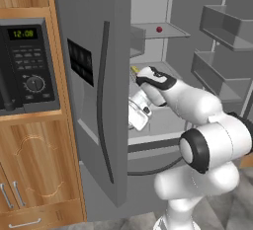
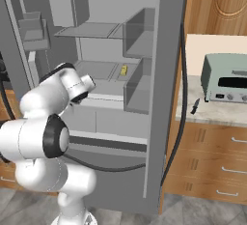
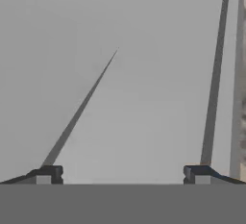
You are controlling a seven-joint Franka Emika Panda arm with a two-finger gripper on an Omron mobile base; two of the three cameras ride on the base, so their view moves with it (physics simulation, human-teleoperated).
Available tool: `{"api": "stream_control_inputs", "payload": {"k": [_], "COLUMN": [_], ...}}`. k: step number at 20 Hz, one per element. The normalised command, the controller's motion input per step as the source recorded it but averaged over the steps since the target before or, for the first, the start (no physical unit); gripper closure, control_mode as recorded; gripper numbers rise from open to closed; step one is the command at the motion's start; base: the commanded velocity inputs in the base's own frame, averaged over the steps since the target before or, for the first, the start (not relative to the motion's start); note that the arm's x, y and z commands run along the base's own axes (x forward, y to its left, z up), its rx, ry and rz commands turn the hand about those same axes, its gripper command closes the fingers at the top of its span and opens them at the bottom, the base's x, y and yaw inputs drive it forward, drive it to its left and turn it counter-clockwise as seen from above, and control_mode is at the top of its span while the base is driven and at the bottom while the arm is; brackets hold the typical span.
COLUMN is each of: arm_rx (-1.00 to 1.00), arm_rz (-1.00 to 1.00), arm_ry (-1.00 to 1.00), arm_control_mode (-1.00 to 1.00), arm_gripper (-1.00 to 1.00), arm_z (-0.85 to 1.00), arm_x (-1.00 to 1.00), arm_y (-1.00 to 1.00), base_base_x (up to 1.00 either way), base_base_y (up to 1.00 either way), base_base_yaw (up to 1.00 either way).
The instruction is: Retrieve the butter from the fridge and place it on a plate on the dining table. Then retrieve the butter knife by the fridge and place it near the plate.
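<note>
The fridge (image 1: 94,100) stands with its right door swung wide, and the gripper (image 3: 123,174) reaches in at middle-shelf height, its fingers (image 3: 47,174) spread wide, holding nothing and facing bare grey wall. The butter (image 2: 123,70) lies on that shelf well away from the fingers, untouched. Far right of them, the butter knife (image 2: 195,106) rests on the counter (image 2: 217,115) beside the fridge.

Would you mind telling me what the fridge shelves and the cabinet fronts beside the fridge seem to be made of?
The fridge shelves look like pale translucent glass or plastic: thin, flat, see-through grey. The cabinet fronts look like varnished wood, with orange-brown grain and a carved panel outline.
</note>
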Motion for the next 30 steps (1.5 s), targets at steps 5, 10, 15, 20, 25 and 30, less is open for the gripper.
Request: {"api": "stream_control_inputs", "payload": {"k": [5,10,15,20,25,30], "arm_rx": [0.06,0.04,0.01,0.00,-0.03,-0.28], "arm_rz": [0.16,0.16,0.07,0.00,-0.05,-0.05], "arm_ry": [0.00,0.00,0.00,0.00,0.00,-0.05], "arm_control_mode": [-1.00,-1.00,-1.00,-1.00,-1.00,-1.00], "arm_gripper": [-1.00,-1.00,-1.00,-1.00,-1.00,-1.00], "arm_z": [-0.11,-0.21,-0.25,-0.10,-0.07,-0.22], "arm_x": [0.00,0.00,0.00,0.00,0.00,0.03], "arm_y": [0.73,0.84,0.73,0.31,-0.17,-0.60], "base_base_x": [0.00,0.00,0.00,0.00,0.00,0.00], "base_base_y": [0.00,0.00,0.00,0.00,0.00,0.00], "base_base_yaw": [0.00,0.00,0.00,0.00,0.00,0.00]}}
